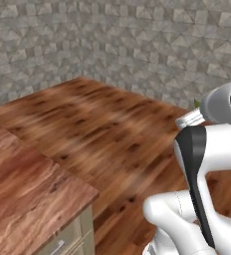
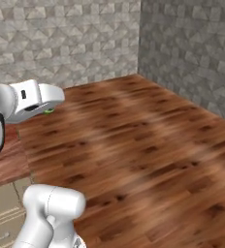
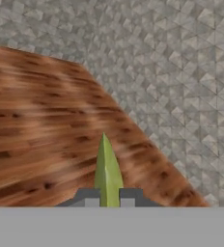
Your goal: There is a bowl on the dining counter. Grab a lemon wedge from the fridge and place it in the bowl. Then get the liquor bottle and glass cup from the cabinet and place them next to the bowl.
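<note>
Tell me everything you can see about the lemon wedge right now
The lemon wedge is a thin yellow-green sliver tapering to a point, matte and smooth. It stands edge-on between the two dark fingertips of the gripper, which is shut on it, held above the reddish-brown wood surface. In the right base view a small green bit peeks below the hand.

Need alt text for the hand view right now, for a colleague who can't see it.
The jaws are shut on a yellow-green lemon wedge, its pointed tip standing up between the dark fingertips. Beyond it lie reddish-brown wood grain and a grey stone-patterned wall.
</note>
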{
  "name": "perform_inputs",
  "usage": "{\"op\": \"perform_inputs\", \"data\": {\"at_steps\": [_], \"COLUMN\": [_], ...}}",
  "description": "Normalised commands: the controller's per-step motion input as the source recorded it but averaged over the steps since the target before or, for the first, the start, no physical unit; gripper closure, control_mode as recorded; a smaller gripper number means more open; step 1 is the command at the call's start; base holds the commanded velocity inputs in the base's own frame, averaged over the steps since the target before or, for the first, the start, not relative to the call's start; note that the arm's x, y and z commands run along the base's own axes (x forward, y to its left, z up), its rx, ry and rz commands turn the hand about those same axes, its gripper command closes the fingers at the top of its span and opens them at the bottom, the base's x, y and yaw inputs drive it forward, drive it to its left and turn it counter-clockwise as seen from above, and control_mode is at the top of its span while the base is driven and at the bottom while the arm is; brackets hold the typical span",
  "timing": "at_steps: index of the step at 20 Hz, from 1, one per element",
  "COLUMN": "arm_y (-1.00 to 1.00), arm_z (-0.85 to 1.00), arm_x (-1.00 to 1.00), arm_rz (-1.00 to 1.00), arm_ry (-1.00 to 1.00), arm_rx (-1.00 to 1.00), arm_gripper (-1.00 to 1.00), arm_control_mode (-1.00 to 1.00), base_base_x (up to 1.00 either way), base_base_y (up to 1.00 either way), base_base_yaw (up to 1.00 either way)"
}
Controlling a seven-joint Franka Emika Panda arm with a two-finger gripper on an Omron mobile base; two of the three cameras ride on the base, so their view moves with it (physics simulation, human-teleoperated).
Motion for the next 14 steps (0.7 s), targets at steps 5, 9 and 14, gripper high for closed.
{"op": "perform_inputs", "data": {"at_steps": [5, 9, 14], "arm_y": [0.0, 0.0, 0.0], "arm_z": [0.0, 0.0, 0.0], "arm_x": [0.0, 0.0, 0.0], "arm_rz": [0.0, 0.0, 0.0], "arm_ry": [0.0, 0.0, 0.0], "arm_rx": [0.0, 0.0, 0.0], "arm_gripper": [1.0, 1.0, 1.0], "arm_control_mode": [1.0, 1.0, 1.0], "base_base_x": [1.0, 1.0, 1.0], "base_base_y": [-0.38, -0.23, -0.09], "base_base_yaw": [-0.01, 0.07, 0.26]}}
